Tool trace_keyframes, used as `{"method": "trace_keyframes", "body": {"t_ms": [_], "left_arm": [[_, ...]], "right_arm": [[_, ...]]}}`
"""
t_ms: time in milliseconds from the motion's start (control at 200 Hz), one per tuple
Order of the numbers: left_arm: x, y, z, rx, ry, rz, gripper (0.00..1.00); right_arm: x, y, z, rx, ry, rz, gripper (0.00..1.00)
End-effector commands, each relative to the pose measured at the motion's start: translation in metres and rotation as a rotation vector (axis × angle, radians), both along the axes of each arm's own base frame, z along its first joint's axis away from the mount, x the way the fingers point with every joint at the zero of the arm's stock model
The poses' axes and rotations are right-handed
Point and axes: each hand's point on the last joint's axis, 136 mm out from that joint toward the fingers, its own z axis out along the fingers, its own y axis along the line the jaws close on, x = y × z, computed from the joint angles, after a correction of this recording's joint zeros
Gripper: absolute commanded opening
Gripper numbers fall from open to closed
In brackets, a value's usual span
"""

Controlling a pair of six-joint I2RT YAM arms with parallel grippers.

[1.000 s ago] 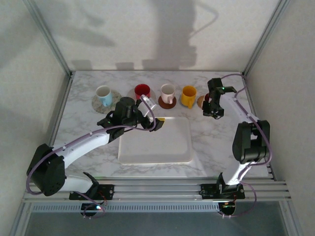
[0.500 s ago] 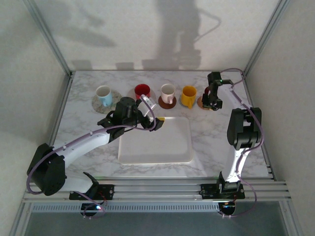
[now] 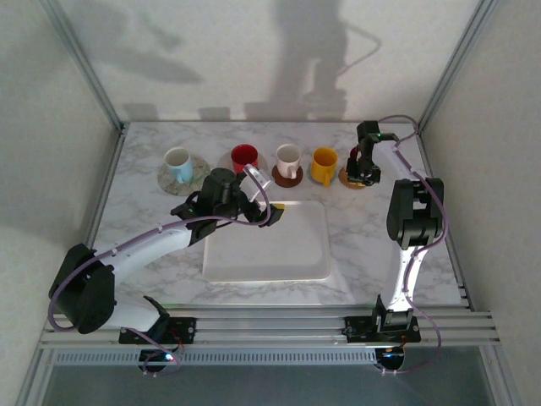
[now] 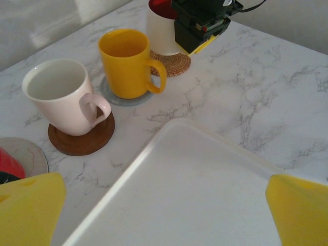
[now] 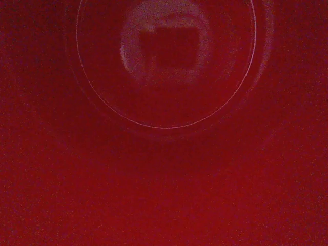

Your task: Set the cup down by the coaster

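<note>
Right gripper (image 3: 365,167) is at the far right end of the cup row, upper right of the top view, down over the woven coaster (image 4: 174,65). In the left wrist view, upper middle of frame, I see the cup (image 4: 160,28), white outside and red at the rim. It stands upright with its base apparently on that coaster, and the right gripper's black body is against its right side. The right wrist camera looks straight down into the cup's red inside. I cannot tell whether the right jaws are pinching the rim or slack, because the fingers are hidden. Left gripper (image 4: 164,210) hovers at the upper edge of the tray (image 4: 205,184) in the top view, jaws spread wide, nothing between them. Yellow cup (image 4: 125,64) and white cup (image 4: 59,97) each stand on their own coasters further left, apart from the cup. My read: the carry and set-down look done, or nearly so. Left to do: let go, lift clear without tipping the cup, confirm it stands alone.
</note>
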Motion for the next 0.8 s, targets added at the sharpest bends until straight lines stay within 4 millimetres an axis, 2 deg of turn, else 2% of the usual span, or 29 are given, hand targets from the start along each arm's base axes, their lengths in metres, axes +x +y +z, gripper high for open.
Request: {"method": "trace_keyframes", "body": {"t_ms": [0,511,796], "left_arm": [[-0.002,0.001,0.010,-0.017,-0.008,0.016,1.00],[-0.002,-0.004,0.001,-0.006,0.021,-0.006,1.00],[0.000,-0.003,0.005,0.000,0.014,0.002,1.00]], "right_arm": [[0.014,0.000,0.014,0.005,-0.046,0.018,0.00],[0.011,0.002,-0.005,0.014,-0.004,0.013,0.00],[0.008,0.001,-0.019,0.011,0.023,0.011,0.00]]}}
